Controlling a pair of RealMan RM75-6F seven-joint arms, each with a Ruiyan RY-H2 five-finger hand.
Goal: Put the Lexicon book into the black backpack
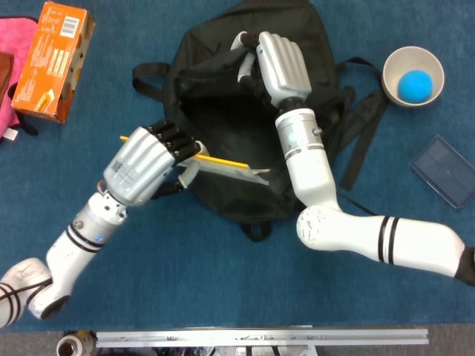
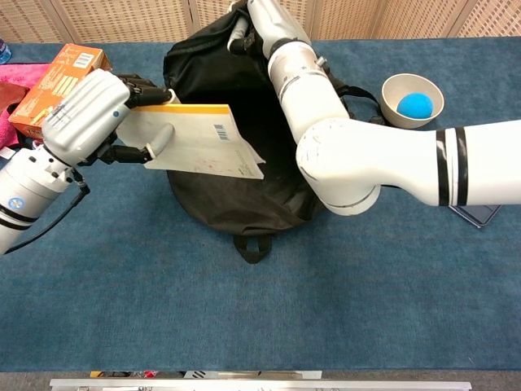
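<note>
The black backpack lies on the blue table, also in the chest view. My left hand grips the Lexicon book by its left end, edge-on in the head view. The chest view shows the book as a white cover with a yellow spine and a barcode, held by my left hand over the bag's front. My right hand holds the far edge of the backpack's opening, lifting it; in the chest view only the right hand's lower part shows at the top edge.
An orange box lies at the far left beside a pink cloth. A white bowl with a blue ball sits at the far right. A dark blue flat case lies right of the bag's straps.
</note>
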